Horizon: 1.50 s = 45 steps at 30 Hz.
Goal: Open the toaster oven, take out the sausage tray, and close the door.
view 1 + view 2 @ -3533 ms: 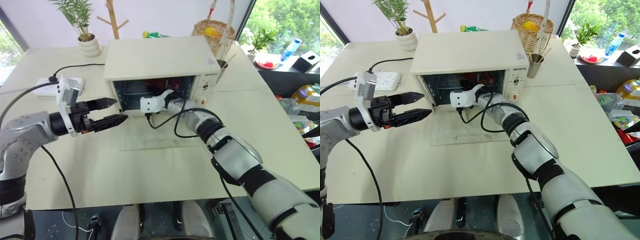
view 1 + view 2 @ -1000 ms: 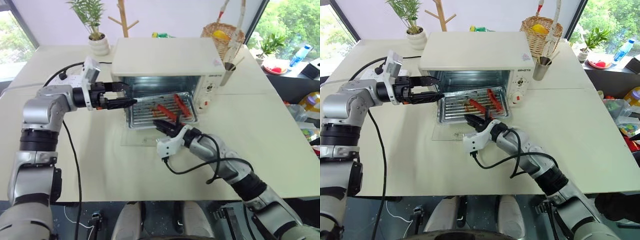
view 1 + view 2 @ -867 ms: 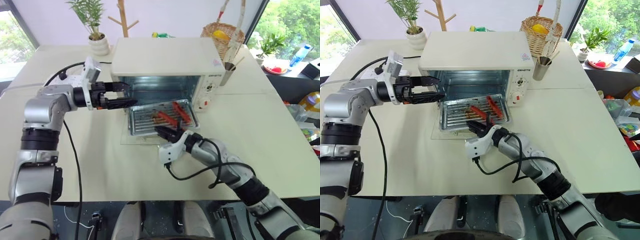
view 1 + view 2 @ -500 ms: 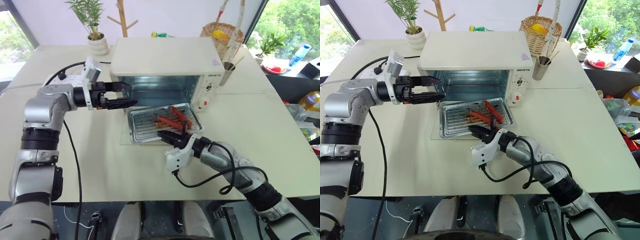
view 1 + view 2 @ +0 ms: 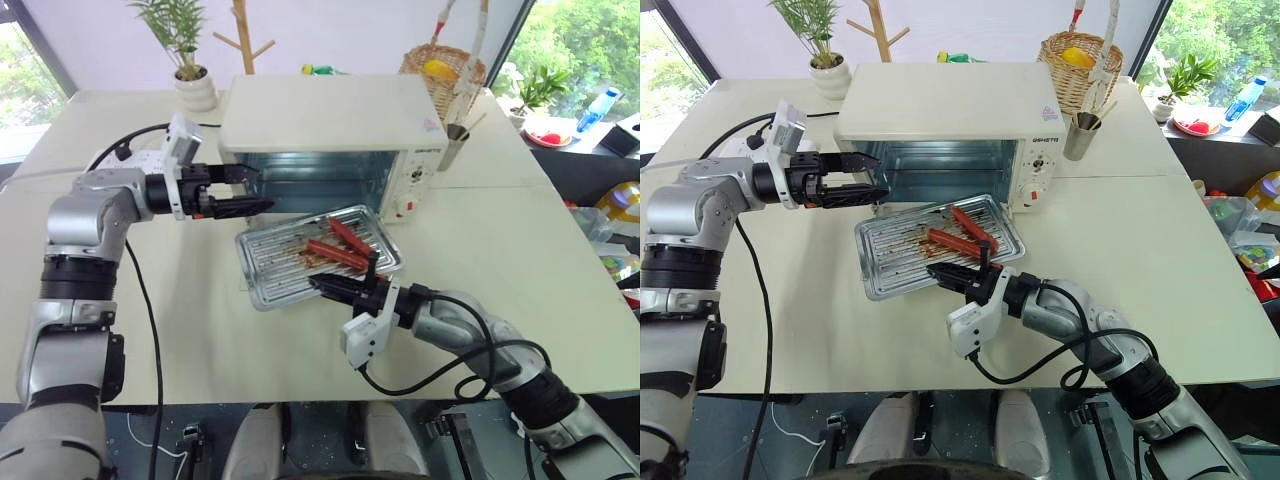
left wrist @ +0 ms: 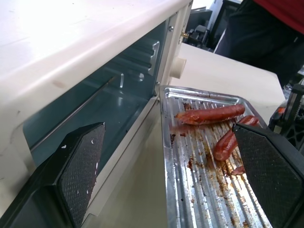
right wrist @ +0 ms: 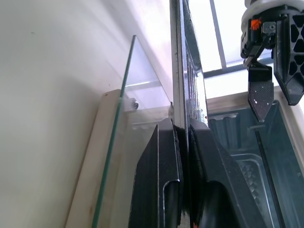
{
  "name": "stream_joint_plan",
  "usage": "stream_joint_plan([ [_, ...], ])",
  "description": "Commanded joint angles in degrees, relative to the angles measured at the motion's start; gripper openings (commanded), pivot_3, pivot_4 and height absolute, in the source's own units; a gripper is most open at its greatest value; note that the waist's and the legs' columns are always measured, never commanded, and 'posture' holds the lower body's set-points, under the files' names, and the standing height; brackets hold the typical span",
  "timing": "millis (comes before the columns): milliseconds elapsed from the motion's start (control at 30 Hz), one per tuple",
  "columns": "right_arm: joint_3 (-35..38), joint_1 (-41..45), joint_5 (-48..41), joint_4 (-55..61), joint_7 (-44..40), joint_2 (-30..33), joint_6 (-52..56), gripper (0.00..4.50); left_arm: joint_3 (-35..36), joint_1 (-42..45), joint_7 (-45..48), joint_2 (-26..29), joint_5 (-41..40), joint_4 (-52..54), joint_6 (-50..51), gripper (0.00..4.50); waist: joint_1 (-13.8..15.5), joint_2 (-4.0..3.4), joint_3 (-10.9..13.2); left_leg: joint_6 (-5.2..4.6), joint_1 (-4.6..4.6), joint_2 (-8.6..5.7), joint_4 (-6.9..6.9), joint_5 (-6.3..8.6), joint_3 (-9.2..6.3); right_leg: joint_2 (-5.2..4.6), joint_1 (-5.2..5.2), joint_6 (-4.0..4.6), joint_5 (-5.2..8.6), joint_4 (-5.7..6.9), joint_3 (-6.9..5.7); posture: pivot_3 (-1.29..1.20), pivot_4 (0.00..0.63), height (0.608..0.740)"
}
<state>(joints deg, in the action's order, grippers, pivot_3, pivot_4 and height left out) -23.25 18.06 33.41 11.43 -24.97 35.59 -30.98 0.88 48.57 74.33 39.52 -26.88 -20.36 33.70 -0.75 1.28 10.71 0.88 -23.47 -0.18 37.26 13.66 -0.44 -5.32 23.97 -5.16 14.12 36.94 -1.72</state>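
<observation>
Sausage tray [image 5: 318, 255], clear of the toaster oven [image 5: 330, 130], hangs pinched by its near rim in the right hand [image 5: 338, 288], above the lowered door [image 7: 118, 142], while the left hand [image 5: 240, 190] waits wide beside the opening.

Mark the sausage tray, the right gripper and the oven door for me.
sausage tray [image 5: 275, 262], left eye view, bare ribbed bottom.
right gripper [image 5: 322, 285], left eye view, fingertips on the tray's near rim.
door [image 7: 114, 137], right wrist view, glass pane lying open.

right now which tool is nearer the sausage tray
Right. The right tool is shut on the near rim of the sausage tray, holding it. The left tool is open, apart from the tray, at the toaster oven's open left corner.
</observation>
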Motion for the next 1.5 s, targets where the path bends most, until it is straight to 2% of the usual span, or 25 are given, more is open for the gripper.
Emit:
stream_joint_plan([
  [33, 2.3, 0.2, -2.2, 3.0, -0.5, 1.3, -2.4, 0.04, 1.3, 2.0, 0.5, 1.4, -0.3, 0.2, 0.3, 4.5, 0.0, 0.0, 0.0, 0.0, 0.0, 0.0, 0.0, 0.0, 0.0, 0.0, 0.0, 0.0, 0.0, 0.0, 0.0, 0.0, 0.15, 0.74],
  [233, 3.6, 0.4, -3.7, 2.7, -1.2, 2.4, -5.0, 0.04, 5.6, -0.3, 1.5, 6.6, -6.0, 4.0, 11.1, 4.5, -0.4, 0.04, 0.0, -0.01, 0.0, 0.07, -0.01, 0.0, 0.02, 0.07, 0.05, 0.0, 0.0, 0.0, 0.04, 0.0, 0.15, 0.74],
  [367, 3.9, 0.6, -5.0, 2.1, -1.5, 3.6, -8.1, 0.04, 12.6, -3.6, 0.3, 12.0, -14.7, 6.4, 27.2, 4.5, -0.4, 0.03, 0.0, -0.01, 0.01, 0.16, -0.02, 0.0, 0.02, 0.16, 0.08, 0.03, 0.02, 0.02, 0.07, 0.0, 0.15, 0.74],
  [433, 4.0, 0.6, -5.4, 1.8, -1.2, 3.8, -9.6, 0.04, 17.6, -7.8, -2.1, 13.7, -20.1, 9.3, 36.9, 4.5, -0.5, 0.03, 0.0, -0.01, 0.01, 0.19, -0.02, 0.0, 0.01, 0.16, 0.09, 0.02, 0.02, 0.03, 0.09, 0.0, 0.15, 0.74],
  [533, 3.9, 0.8, -5.9, 1.8, -1.2, 3.5, -10.7, 0.04, 25.6, -13.8, -8.6, 11.8, -26.7, 14.4, 49.4, 4.5, -0.2, 0.04, 0.0, -0.02, 0.05, 0.25, -0.01, 0.01, -0.07, 0.17, 0.08, 0.01, 0.03, 0.05, 0.16, 0.0, 0.15, 0.74],
  [600, 3.5, 1.1, -6.0, 1.7, -1.5, 3.1, -11.3, 0.04, 31.2, -19.5, -14.3, 6.7, -30.1, 20.8, 56.1, 4.5, 0.1, 0.06, 0.0, -0.01, 0.07, 0.4, 0.02, 0.01, -0.11, 0.15, 0.04, 0.01, 0.03, 0.05, 0.16, 0.0, 0.15, 0.74],
  [667, 3.2, 1.4, -5.9, 1.5, -1.8, 2.8, -11.6, 0.04, 34.6, -24.7, -19.6, 2.7, -34.2, 26.0, 58.6, 4.5, 0.1, 0.11, 0.0, -0.01, 0.12, 0.4, 0.04, 0.01, -0.08, 0.08, -0.04, 0.01, 0.03, 0.04, 0.22, 0.0, 0.15, 0.74],
  [800, 3.0, 2.3, -6.6, 1.2, -2.6, 2.1, -11.3, 0.04, 39.1, -30.3, -30.1, -2.6, -42.0, 30.2, 58.8, 4.5, 0.1, 0.31, 0.0, 0.01, 0.14, 0.47, 0.05, 0.0, -0.16, 0.14, -0.04, 0.05, 0.02, 0.08, 0.21, 0.0, 0.15, 0.74],
  [967, 2.8, 3.5, -7.7, 0.4, -4.0, 1.6, -11.0, 0.04, 42.1, -30.5, -42.4, -9.0, -48.5, 30.7, 58.7, 4.5, 0.1, 0.31, 0.0, 0.03, 0.21, 0.47, 0.03, 0.0, -0.15, 0.12, -0.1, 0.08, 0.01, 0.07, 0.21, 0.0, 0.15, 0.74],
  [1067, 2.5, 3.9, -8.3, 0.1, -4.8, 1.2, -10.9, 0.04, 41.4, -30.2, -50.6, -12.9, -55.0, 29.4, 55.9, 4.5, 0.2, 0.32, 0.0, 0.03, 0.22, 0.44, 0.03, 0.0, -0.15, 0.1, -0.13, 0.08, 0.01, 0.04, 0.21, 0.0, 0.15, 0.74],
  [1167, 2.3, 4.3, -8.5, 0.0, -5.5, 0.8, -10.8, 0.04, 37.8, -31.4, -60.8, -15.7, -64.1, 28.2, 50.7, 4.5, 0.2, 0.32, 0.0, 0.03, 0.24, 0.43, 0.03, 0.0, -0.15, 0.06, -0.15, 0.08, 0.0, 0.05, 0.21, 0.0, 0.15, 0.74],
  [1367, 2.4, 5.7, -8.4, -1.3, -6.0, -0.2, -10.6, 0.04, 26.9, -35.9, -73.0, -13.3, -80.2, 29.8, 40.1, 4.5, 0.1, 0.32, 0.0, 0.04, 0.3, 0.4, -0.02, 0.0, -0.12, -0.02, -0.17, 0.1, 0.01, 0.05, 0.31, 0.0, 0.15, 0.74],
  [1500, 2.4, 6.2, -8.1, -1.8, -6.2, -0.5, -10.9, 0.04, 21.3, -37.5, -76.3, -10.6, -85.7, 31.3, 34.8, 4.5, 0.2, 0.32, 0.0, 0.04, 0.33, 0.34, -0.02, 0.0, -0.13, -0.04, -0.22, 0.26, 0.09, 0.04, 0.3, 0.0, 0.15, 0.74],
])
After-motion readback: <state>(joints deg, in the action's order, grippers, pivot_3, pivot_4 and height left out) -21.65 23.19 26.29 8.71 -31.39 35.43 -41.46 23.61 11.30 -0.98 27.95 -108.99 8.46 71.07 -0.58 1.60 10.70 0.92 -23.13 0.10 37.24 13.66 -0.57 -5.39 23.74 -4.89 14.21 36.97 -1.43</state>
